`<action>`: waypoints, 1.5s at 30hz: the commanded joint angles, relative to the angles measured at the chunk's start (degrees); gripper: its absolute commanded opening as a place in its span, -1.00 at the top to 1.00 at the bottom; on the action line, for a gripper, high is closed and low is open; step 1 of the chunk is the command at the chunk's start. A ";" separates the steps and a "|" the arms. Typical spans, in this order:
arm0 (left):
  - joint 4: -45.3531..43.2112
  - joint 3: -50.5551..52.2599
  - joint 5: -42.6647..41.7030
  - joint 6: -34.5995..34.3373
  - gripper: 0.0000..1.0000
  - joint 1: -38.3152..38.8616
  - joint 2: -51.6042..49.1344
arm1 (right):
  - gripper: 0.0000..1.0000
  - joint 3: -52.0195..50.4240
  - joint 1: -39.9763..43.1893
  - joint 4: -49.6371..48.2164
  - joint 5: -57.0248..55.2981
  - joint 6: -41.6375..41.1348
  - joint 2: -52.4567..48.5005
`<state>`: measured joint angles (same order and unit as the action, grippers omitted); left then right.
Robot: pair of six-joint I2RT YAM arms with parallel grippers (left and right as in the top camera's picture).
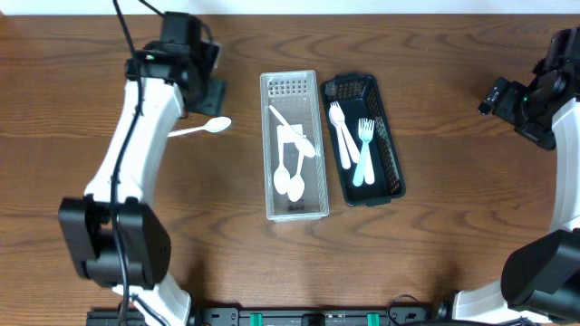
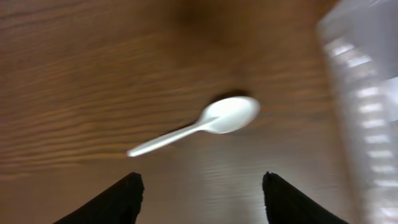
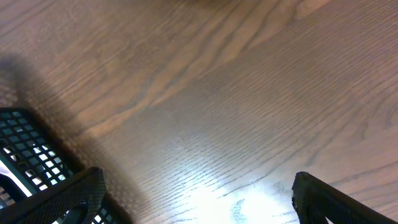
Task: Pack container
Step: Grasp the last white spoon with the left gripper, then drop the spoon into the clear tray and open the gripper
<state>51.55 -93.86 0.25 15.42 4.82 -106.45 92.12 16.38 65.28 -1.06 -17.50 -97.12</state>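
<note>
A loose white plastic spoon point(image 1: 203, 128) lies on the wooden table left of the clear basket point(image 1: 268, 136), which holds several white spoons. It also shows in the left wrist view point(image 2: 205, 123), bowl to the right. My left gripper point(image 2: 202, 190) is open and empty, hovering well above the spoon. A black basket point(image 1: 396, 163) holds white forks point(image 1: 358, 145). My right gripper point(image 3: 199, 193) is open and empty at the far right, away from the baskets.
A corner of the black basket point(image 3: 31, 162) shows at the lower left of the right wrist view. The clear basket's edge point(image 2: 367, 93) is at the right of the left wrist view. Bare table lies around both baskets.
</note>
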 commanded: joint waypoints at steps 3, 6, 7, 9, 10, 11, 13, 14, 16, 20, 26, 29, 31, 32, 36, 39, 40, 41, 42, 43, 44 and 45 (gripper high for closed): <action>-0.09 -0.17 -0.63 15.98 -0.28 -3.17 -7.89 | -0.98 -0.37 0.15 -0.17 0.00 0.39 -0.28; -0.07 -0.17 -2.38 23.32 -0.19 -3.30 -11.58 | -0.98 -0.37 0.15 -0.22 0.00 0.39 -0.28; -0.07 -0.17 -2.36 25.83 -0.13 -3.30 -12.76 | -0.99 -0.37 0.15 -0.20 0.00 0.39 -0.28; -0.11 -0.17 -2.38 28.48 -0.12 -3.30 -14.40 | -0.98 -0.37 0.15 -0.15 0.00 0.39 -0.28; -0.11 -0.17 -2.36 29.92 -0.11 -3.32 -15.04 | -0.98 -0.37 0.15 -0.13 0.00 0.42 -0.28; -0.09 -0.17 -2.34 31.67 -0.10 -3.39 -15.74 | -0.98 -0.37 0.15 -0.13 0.00 0.42 -0.28; -0.28 -0.17 -2.32 34.18 -0.09 -3.54 -16.76 | -0.98 -0.37 0.15 -0.15 0.00 0.42 -0.28; -0.52 -0.17 -2.32 34.86 -0.09 -3.69 -17.31 | -0.99 -0.37 0.15 -0.15 0.00 0.42 -0.28; -1.09 -0.15 -2.32 35.19 -0.09 -4.28 -18.36 | -0.98 -0.37 0.15 -0.15 -0.02 0.42 -0.28; -1.60 -0.15 -2.36 35.19 -0.09 -5.84 -20.55 | -0.99 -0.37 0.15 -0.15 -0.02 0.42 -0.28; -1.09 -0.15 -3.02 34.62 0.04 -6.62 -21.77 | -0.99 -0.37 0.15 -0.15 0.00 0.42 -0.28; -0.83 -0.17 -3.04 31.71 0.82 -6.27 -21.59 | -0.99 -0.37 0.15 -0.09 0.00 0.39 -0.28; -0.20 -0.17 -3.04 27.67 0.88 -5.97 -21.22 | -0.98 -0.37 0.15 -0.02 0.00 0.39 -0.28; 0.09 -0.17 -3.04 25.70 0.88 -5.90 -20.98 | -0.99 -0.37 0.15 0.09 0.00 0.39 -0.28; 2.19 -0.26 -3.10 18.25 0.88 -5.22 -18.78 | -0.98 -0.37 0.15 0.09 0.02 0.39 -0.28; 5.51 -1.22 -3.30 12.46 0.88 -4.15 -15.17 | -0.98 -0.37 0.15 0.02 0.00 0.39 -0.28; 6.38 -1.62 -3.30 10.71 0.88 -3.85 -14.01 | -0.99 -0.37 0.15 -0.02 0.00 0.39 -0.28; 7.56 -2.29 -3.28 7.32 0.88 -3.32 -12.07 | -0.98 -0.37 0.15 -0.11 0.00 0.39 -0.28; 8.22 -2.75 -3.28 4.63 0.88 -2.93 -10.69 | -0.98 -0.37 0.15 -0.11 0.00 0.39 -0.28; 9.29 -3.30 -3.28 1.53 0.89 -2.27 -8.55 | -0.98 -0.37 0.15 -0.09 0.00 0.39 -0.28; 10.19 -3.63 -3.30 -0.85 0.88 -1.66 -6.51 | -0.98 -0.37 0.15 -0.09 0.00 0.39 -0.28; 10.84 -3.67 -3.61 -3.89 0.88 -0.79 -3.82 | -0.99 -0.37 0.15 -0.09 0.00 0.42 -0.28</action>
<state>61.34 -94.37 -2.68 23.00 2.22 -118.08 92.09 16.38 65.25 -1.04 -17.47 -97.12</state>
